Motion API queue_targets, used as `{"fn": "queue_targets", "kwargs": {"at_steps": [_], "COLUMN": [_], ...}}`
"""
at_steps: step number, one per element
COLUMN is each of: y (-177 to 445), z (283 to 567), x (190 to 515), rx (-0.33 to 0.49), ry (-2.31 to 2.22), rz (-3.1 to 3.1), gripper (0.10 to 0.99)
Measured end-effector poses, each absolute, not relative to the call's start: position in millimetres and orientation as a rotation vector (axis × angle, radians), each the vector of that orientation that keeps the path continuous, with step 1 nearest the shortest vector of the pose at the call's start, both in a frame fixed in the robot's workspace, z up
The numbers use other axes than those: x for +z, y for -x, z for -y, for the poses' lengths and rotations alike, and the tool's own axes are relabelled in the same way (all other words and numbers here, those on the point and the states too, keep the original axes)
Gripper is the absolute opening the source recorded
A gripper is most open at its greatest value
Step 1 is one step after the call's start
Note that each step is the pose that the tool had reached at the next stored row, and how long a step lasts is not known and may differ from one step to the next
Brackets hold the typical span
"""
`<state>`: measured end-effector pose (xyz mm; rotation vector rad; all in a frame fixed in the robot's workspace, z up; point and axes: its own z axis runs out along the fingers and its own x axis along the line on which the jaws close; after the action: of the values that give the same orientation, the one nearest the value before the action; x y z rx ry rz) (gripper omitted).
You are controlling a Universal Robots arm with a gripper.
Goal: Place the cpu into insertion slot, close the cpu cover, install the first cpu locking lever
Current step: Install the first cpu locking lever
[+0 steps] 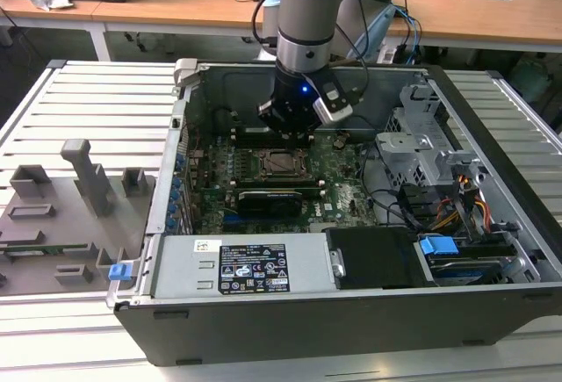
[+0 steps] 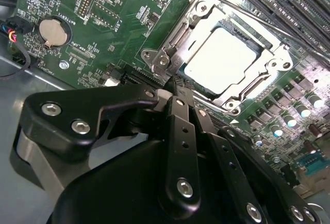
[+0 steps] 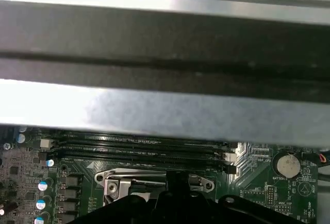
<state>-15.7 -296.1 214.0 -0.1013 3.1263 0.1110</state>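
A: CPU status?
B: cpu (image 2: 220,61) seated in insertion slot (image 2: 251,44), upper right of second wrist view, cpu cover (image 2: 206,13) down.
A: Pincer?
B: pincer (image 2: 178,87) pressed together, tip at cover's edge.

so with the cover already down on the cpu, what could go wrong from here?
1. The pincer sits right at the edge of the cpu cover, by the silver corner bracket. A small misalignment could make it slip off and scrape the green motherboard.
2. The memory slots run close beside the socket, so a sideways move could knock them.
3. The cpu shows through the cover's cut-out; pressing there instead of on the frame could load the chip.
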Motion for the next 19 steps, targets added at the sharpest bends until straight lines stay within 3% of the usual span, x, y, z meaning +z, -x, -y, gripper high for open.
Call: {"fn": "queue_targets", "kwargs": {"at_steps": [13, 19], "y": [16, 16], "z": [303, 303], "x": [214, 231], "rx": [0.111, 0.111], "ry": [0.101, 0.101], "rz": [-3.126, -3.126], "gripper": [0.102, 0.102]}}
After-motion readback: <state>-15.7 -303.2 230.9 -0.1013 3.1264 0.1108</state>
